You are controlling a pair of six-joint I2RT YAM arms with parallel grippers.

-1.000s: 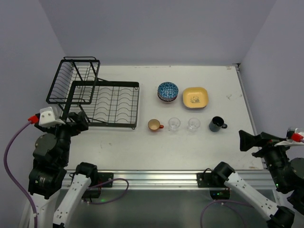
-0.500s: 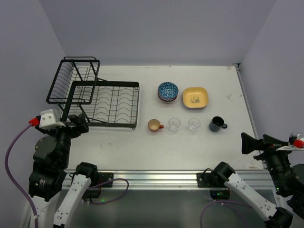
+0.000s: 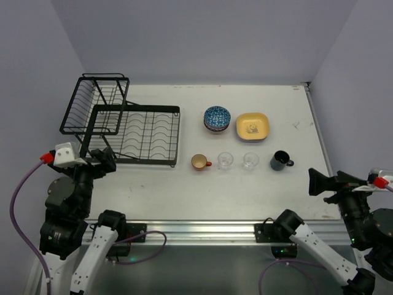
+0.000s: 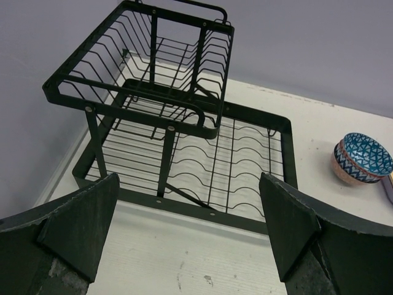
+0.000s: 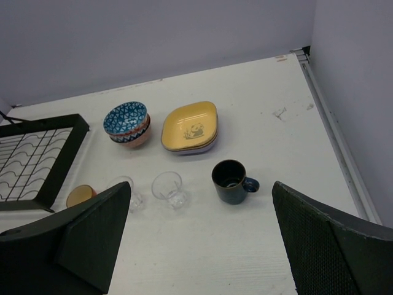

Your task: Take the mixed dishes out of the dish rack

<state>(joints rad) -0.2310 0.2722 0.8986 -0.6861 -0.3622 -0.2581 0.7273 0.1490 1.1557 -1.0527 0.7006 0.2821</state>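
Since half a second ago both grippers have barely shifted; none of the dishes has changed place. Both grippers are released, fingers spread wide with nothing between them. The left one hovers at the near left corner of the dish rack, which sits at about 10 o'clock on the table, its raised basket on the 9 o'clock side and the flat slotted tray beside it. The dishes all stand on the table, at 3 o'clock from the rack. The blue-white bowl tops a reddish bowl, with the yellow plate just beside it at 3 o'clock, lying on another plate. Nearer the arms runs a row: the orange mug, two clear glasses, then the dark mug, each upright and apart from the next. The right gripper hangs at 4 o'clock from the dark mug, well apart.
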